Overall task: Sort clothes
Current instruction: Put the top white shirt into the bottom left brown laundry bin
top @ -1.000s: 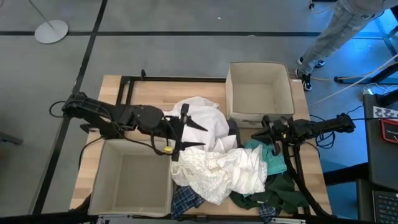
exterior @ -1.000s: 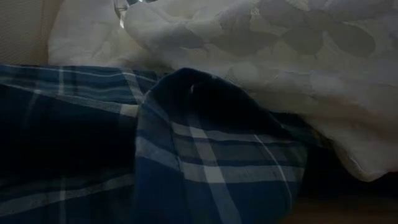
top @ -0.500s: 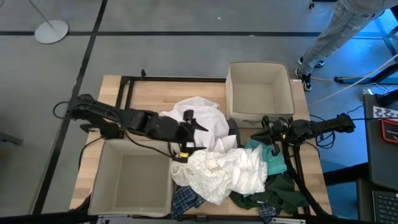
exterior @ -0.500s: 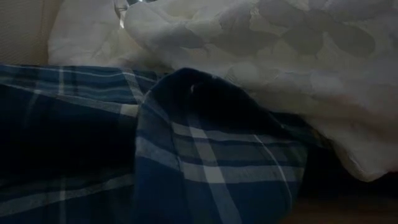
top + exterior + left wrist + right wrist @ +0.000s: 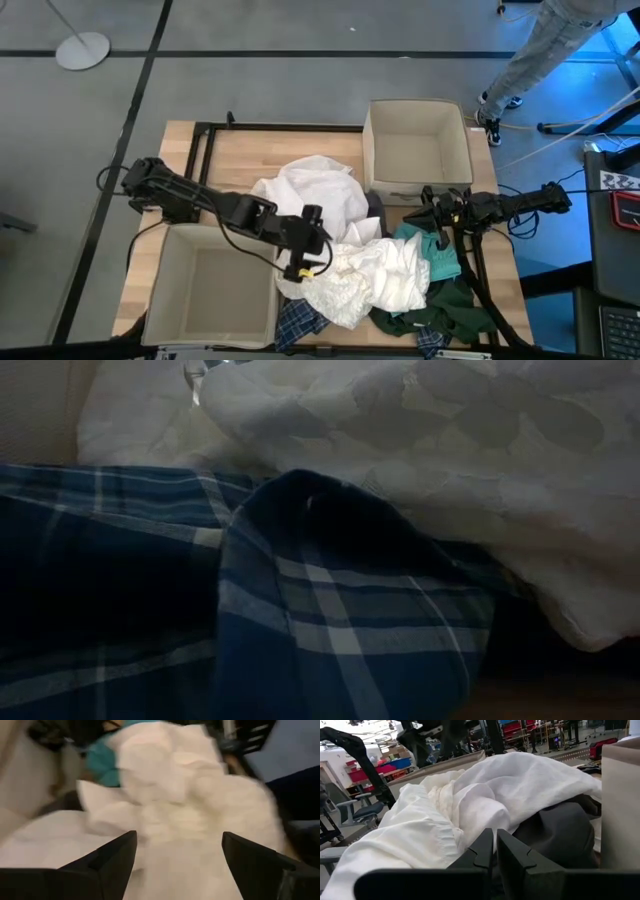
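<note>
- Where the clothes (image 5: pixel 370 275) lie heaped on the table (image 5: pixel 245 150) between two beige bins (image 5: pixel 415 150), we see white garments (image 5: pixel 375 278) topping plaid (image 5: pixel 300 630), teal and green.
- Our left tool (image 5: pixel 312 240) hangs over the white heap, fingers wide, empty.
- Our right tool (image 5: pixel 432 205) rests closed by the teal garment (image 5: pixel 440 258).

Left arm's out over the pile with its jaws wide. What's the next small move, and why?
Probably lower the left gripper onto the white garment and close. Its jaws stand open and empty well above that garment, which lies on top of the pile, and the bin beside it holds nothing yet. The right gripper waits shut.
</note>
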Available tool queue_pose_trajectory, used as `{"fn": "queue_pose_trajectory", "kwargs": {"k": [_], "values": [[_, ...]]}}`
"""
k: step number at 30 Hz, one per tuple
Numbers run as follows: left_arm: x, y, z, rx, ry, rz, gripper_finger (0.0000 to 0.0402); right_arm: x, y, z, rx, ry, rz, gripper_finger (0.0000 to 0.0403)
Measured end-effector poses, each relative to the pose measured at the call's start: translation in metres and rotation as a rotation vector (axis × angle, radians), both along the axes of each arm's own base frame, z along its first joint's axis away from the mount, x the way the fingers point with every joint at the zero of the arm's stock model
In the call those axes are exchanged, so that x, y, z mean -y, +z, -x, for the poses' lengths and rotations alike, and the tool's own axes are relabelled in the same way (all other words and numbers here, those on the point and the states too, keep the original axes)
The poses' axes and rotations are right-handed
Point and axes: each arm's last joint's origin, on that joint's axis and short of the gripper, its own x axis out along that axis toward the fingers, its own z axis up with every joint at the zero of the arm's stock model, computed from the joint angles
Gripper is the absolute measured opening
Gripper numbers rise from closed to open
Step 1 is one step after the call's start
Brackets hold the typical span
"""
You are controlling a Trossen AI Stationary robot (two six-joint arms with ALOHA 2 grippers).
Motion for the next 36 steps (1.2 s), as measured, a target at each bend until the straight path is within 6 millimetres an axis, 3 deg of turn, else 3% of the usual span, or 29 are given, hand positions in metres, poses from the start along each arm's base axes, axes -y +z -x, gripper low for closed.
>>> {"fn": "queue_pose_trajectory", "kwargs": {"k": [6,17,23,29,36], "values": [[-0.001,-0.007,-0.001,-0.029,0.030,-0.026,0.0272,0.000,0.000,0.000,0.001,0.000,0.005,0.0028],[0.012,-0.052,-0.019,-0.175,-0.039,-0.021,0.0270,0.000,0.000,0.000,-0.001,0.000,0.006,0.0028],[0.013,-0.054,-0.022,-0.164,-0.059,-0.036,0.0257,0.000,0.000,0.000,0.000,-0.009,0.005,0.0028],[0.015,-0.055,-0.021,-0.167,-0.082,-0.043,0.0213,0.000,0.000,0.000,0.002,-0.009,0.017,0.0028],[0.016,-0.056,-0.019,-0.183,-0.124,-0.053,0.0122,0.000,0.000,0.000,0.005,-0.016,0.023,0.0028]]}}
